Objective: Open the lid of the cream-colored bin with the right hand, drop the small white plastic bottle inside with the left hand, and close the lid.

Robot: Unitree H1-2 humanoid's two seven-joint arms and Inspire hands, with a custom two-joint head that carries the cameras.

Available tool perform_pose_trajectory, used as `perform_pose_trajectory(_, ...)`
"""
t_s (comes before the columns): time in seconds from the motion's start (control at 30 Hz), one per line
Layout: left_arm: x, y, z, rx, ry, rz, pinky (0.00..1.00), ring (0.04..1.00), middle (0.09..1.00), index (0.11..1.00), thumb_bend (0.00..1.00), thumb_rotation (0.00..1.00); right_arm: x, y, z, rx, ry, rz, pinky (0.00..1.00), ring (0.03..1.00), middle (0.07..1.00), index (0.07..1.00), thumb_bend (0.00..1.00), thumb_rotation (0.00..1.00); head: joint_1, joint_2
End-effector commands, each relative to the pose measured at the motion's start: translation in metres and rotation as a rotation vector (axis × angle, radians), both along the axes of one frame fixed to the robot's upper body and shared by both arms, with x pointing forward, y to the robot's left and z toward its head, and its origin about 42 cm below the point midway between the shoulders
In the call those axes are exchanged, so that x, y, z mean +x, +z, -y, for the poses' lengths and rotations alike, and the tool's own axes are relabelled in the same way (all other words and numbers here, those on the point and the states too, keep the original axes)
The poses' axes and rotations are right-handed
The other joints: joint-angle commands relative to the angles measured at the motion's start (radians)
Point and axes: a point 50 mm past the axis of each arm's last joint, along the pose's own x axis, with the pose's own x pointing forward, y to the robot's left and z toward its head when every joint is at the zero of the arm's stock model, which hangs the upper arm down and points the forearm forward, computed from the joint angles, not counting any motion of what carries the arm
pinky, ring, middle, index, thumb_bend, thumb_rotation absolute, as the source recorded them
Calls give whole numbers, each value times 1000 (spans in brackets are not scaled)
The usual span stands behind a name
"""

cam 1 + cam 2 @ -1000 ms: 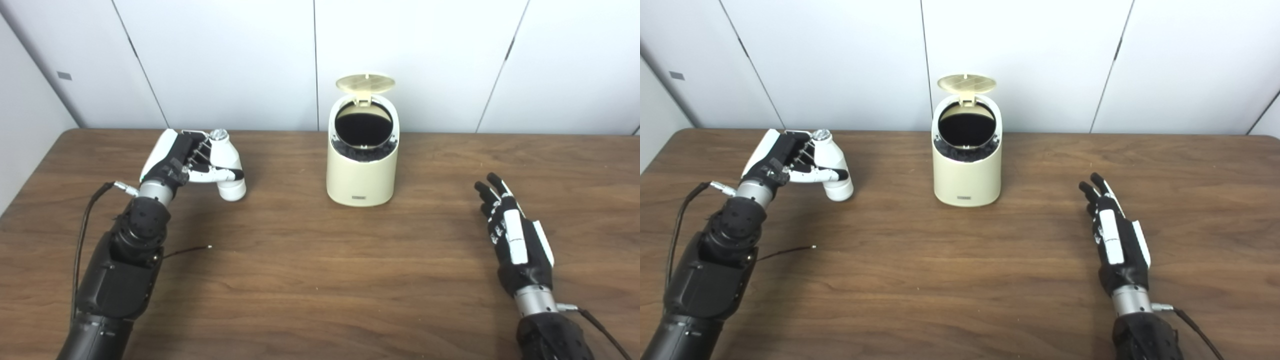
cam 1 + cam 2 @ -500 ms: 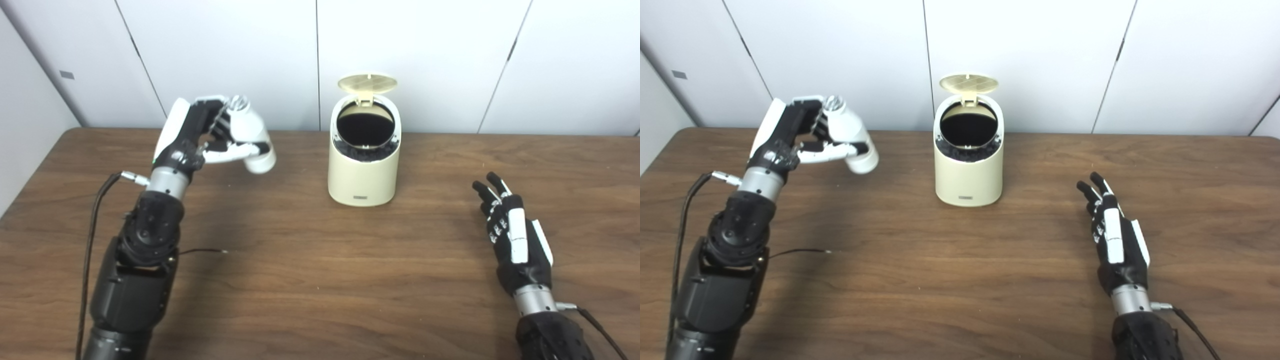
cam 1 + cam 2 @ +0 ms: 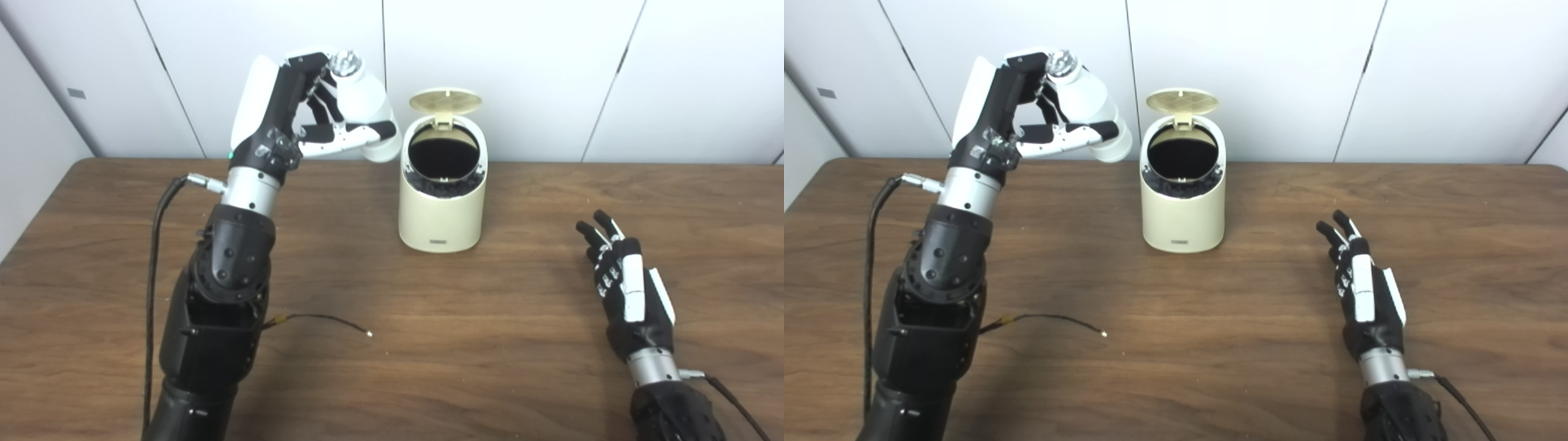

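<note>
My left hand [image 3: 288,116]: it is raised high above the table, to the left of the bin and close to it; the fingers and the thumb are wrapped around the bottle and hold it firmly.
Bottle [image 3: 367,113]: small, white, plastic; it sits in my left hand, tilted, with the shiny cap end up near my fingers and the wide bottom pointing down and to the right, toward the bin. The bottom is just beside the upper left edge of the bin, at the height of the opening, but I cannot tell if it touches the bin.
My left arm [image 3: 223,288]: it comes up from the near left of the bin, steep and almost upright, with a thick black cable [image 3: 153,257] hanging along its left side.
Bin [image 3: 442,208]: cream-colored, round, standing upright on the table; its opening is dark inside and faces up and toward me.
Lid [image 3: 445,101]: open, standing up at the back of the bin, above the opening.
My right hand [image 3: 1363,294]: it rests low near the table, to the right of the bin and nearer to me, well apart from it; it holds nothing, the fingers are stretched and a little spread, pointing away from me.
Thin wire [image 3: 1053,320]: a loose dark wire sticks out from my left arm above the table, in front of the bin and to its left.
Table [image 3: 490,318]: brown wood; the bin stands on its far middle part.
</note>
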Motion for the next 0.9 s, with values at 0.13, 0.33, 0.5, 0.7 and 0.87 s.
perform_pose_trajectory(0.13,-3,30,14,43,-24,174,271,368,479,534,497,0,6,9,-4,-8,5,58,1000,968,879,952,639,998,-2,-5)
perform_pose_trajectory(0.33,5,22,22,18,-71,182,268,364,480,537,495,0,7,9,-5,-17,-1,61,1000,964,876,961,642,1000,-4,-7)
perform_pose_trajectory(0.5,14,14,27,-1,-91,196,284,368,490,534,496,0,8,8,-7,0,-5,61,1000,967,881,958,638,992,-12,-11)
perform_pose_trajectory(0.7,27,6,37,-7,-93,203,300,376,491,511,499,0,8,9,-8,4,-5,61,1000,969,877,957,617,997,-24,-14)
perform_pose_trajectory(0.87,37,0,45,-7,-90,211,300,375,487,515,498,0,8,9,-10,10,-7,59,1000,969,880,957,609,987,-36,-17)
